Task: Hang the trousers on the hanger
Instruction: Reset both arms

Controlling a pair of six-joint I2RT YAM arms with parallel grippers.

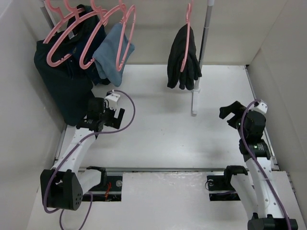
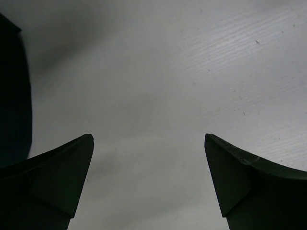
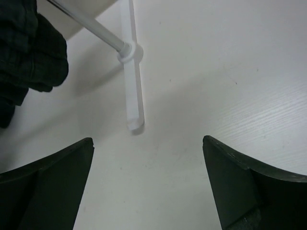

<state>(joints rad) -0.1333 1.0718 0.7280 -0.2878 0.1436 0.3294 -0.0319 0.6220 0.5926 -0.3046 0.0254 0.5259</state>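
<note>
- You see the trousers (image 1: pixel 184 64) as a bunch of black cloth, folded double and draped over the hanger (image 1: pixel 188 19). Both ends hang down side by side in soft, rounded lobes.
- The hanger is thin pink plastic, seen nearly edge-on from the top camera. Its upper part shows above the cloth and one pink edge runs down the front of it.
- The trousers hang at the far middle of the scene, just left of the upright rail post (image 1: pixel 206 33). Their lower ends are above the bench (image 1: pixel 158 139), not lying on it.
- The post stands on a white foot (image 1: pixel 194 103) that reaches toward the near side.
- Your left claw (image 2: pixel 148 139) is released. Its two dark fingers are spread wide over bare bench with nothing between them, and a dark cloth fills the left edge of its wrist view.
- Your right claw (image 3: pixel 147 140) is also released and empty, fingers wide apart. Its wrist camera shows the foot just ahead and the black trousers at the far left corner, well apart from the fingers.
- At the far left you have several more pink hangers (image 1: pixel 62 43), with a navy garment (image 1: pixel 62 81) and a light blue cloth (image 1: pixel 112 55) hanging among them.
- The left arm sits near that navy garment. The right arm is at the right side of the bench.
</note>
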